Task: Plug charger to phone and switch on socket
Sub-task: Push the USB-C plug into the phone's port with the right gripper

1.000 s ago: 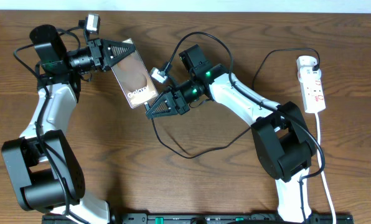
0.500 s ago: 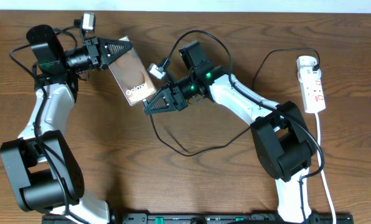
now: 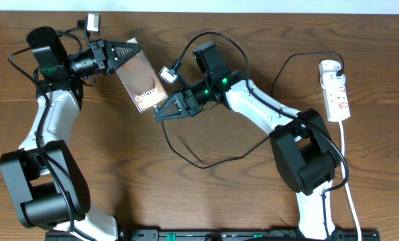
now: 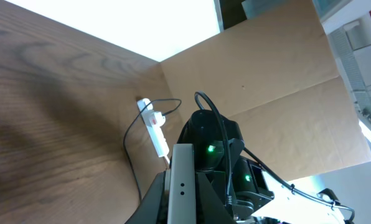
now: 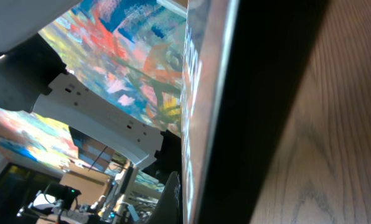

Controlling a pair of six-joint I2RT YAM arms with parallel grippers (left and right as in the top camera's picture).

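The phone (image 3: 144,84), with white lettering on its brownish screen, is held tilted above the table by my left gripper (image 3: 134,52), which is shut on its far end. In the left wrist view its silver edge (image 4: 182,186) sits between the jaws. My right gripper (image 3: 161,114) is at the phone's lower end, shut on the plug tip of the charger (image 3: 186,155), whose black cable loops across the table. The phone's screen (image 5: 201,112) is only a narrow strip in the right wrist view; the plug tip is hidden. The socket (image 3: 337,90) lies at the far right.
The socket's white cord (image 3: 347,167) runs down the right side toward the front edge. The black cable reaches the socket's top end (image 3: 330,65). The socket also shows in the left wrist view (image 4: 154,124). A cardboard wall (image 4: 266,74) stands at the table's right side.
My left gripper and the phone have shifted slightly up and to the left. My right gripper has shifted slightly up with the plug, staying at the phone's lower end.
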